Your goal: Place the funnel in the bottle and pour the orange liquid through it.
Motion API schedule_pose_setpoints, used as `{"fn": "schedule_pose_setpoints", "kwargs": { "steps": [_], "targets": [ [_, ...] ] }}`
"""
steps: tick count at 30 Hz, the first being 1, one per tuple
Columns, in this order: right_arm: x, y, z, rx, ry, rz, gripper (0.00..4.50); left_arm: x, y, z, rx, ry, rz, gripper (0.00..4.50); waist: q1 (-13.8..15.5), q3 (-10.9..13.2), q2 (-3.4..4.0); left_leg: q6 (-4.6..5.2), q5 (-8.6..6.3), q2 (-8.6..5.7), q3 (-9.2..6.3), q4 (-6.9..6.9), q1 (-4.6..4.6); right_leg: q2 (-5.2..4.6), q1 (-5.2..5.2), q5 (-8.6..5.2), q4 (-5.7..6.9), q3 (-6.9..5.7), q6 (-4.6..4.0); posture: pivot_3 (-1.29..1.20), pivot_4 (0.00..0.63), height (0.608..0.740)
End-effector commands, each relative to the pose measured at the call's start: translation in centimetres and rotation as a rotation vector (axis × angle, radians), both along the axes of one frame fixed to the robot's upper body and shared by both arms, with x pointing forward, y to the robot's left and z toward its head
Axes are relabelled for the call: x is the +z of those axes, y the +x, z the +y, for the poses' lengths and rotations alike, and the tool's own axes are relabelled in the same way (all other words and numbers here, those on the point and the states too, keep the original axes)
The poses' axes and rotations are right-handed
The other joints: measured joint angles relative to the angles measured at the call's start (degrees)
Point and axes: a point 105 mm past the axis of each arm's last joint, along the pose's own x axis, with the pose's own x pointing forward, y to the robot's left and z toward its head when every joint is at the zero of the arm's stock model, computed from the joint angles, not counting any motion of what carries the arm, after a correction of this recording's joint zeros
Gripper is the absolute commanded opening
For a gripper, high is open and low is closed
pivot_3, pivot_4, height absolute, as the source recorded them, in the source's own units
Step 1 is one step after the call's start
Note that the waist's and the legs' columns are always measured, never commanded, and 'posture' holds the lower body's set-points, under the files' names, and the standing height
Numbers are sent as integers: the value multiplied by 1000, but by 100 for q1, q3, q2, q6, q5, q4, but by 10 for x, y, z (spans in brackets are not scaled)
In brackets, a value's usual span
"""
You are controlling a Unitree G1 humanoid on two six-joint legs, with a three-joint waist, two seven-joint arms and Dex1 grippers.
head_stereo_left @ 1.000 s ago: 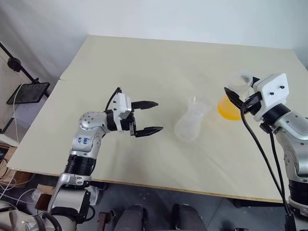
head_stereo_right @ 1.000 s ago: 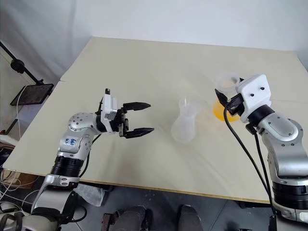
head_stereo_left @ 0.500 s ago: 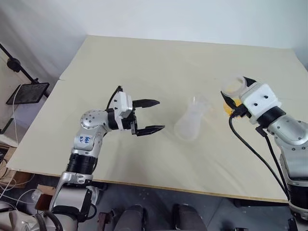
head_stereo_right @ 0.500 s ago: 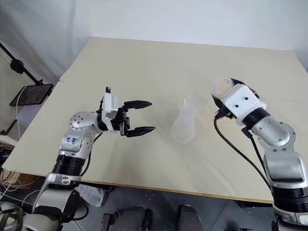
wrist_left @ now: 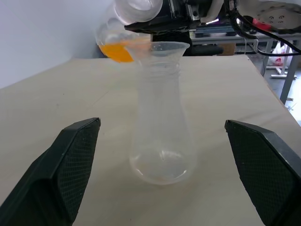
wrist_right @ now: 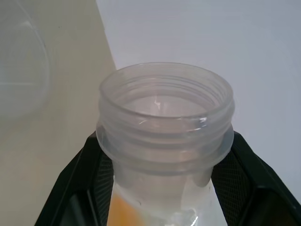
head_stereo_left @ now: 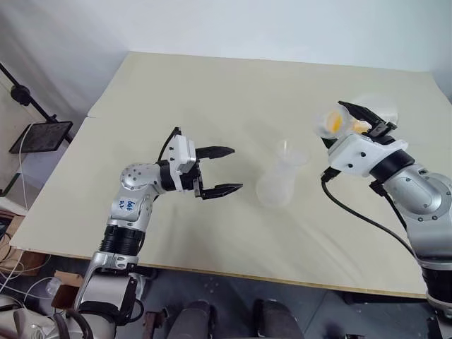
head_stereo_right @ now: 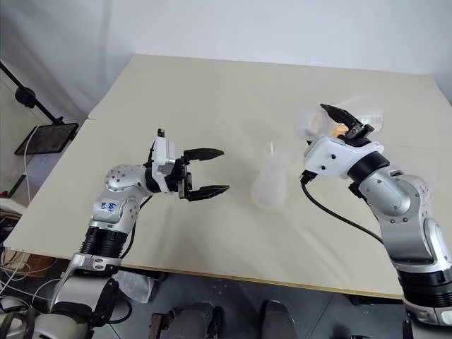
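A: Right hand point(head_stereo_left: 357, 119) clamped on the neck of the wide-necked flask point(wrist_right: 164, 127), lifted clear of the desk point(head_stereo_left: 212, 92). Left hand point(head_stereo_left: 224, 169) wide open, holding nothing, near the bottle point(head_stereo_left: 277, 185) but apart from it.

B: And the bottle?

A: Upright mid-desk, between the two hands, funnel point(wrist_left: 162, 47) seated in its neck, stem down.

B: Heading of the flask?

A: Tipped close to level, long axis running across the desk, mouth turned toward the funnel. Orange liquid point(wrist_left: 117, 49) pooled low in the belly, none visible at the lip.

B: Likely trouble?

A: Mouth apparently short of the funnel's rim, so more tilt here would probably spill orange onto the desk. Wide mouth over a small cone, too: a fast pour could overshoot or flood it. Also nothing steadying the bottle, so a nudge from the flask's lip could topple bottle and funnel together
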Motion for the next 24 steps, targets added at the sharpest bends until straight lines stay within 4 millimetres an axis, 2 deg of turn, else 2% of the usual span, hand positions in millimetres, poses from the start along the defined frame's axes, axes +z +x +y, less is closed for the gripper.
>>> {"fn": "schedule_pose_setpoints", "kwargs": {
  "steps": [1, 16, 24],
  "targets": [
    [15, -9, 12, 31, -88, -117, 2424, 11, -1, -4, -16, -13, -54, 4500, -2, 0, 0, 0, 0, 0, 0, 0, 0, 1, 0, 0, 0, 0, 0, 0, 150, 740],
    [8, -11, 23, 18, -309, -241, 2424, 12, -1, -6, -16, -18, -59, 4500, -2, 0, 0, -2, 1, 1, 1, 0, 0, 3, 0, 0, 1, -2, 0, 0, 150, 740],
    [1, -9, 22, 17, -361, -246, 2424, 14, 0, -8, -15, -22, -64, 4500, -1, 0, 0, -2, 1, 1, 1, 0, 0, 4, 0, 0, 1, -3, 0, 0, 150, 740]
  ]
}}
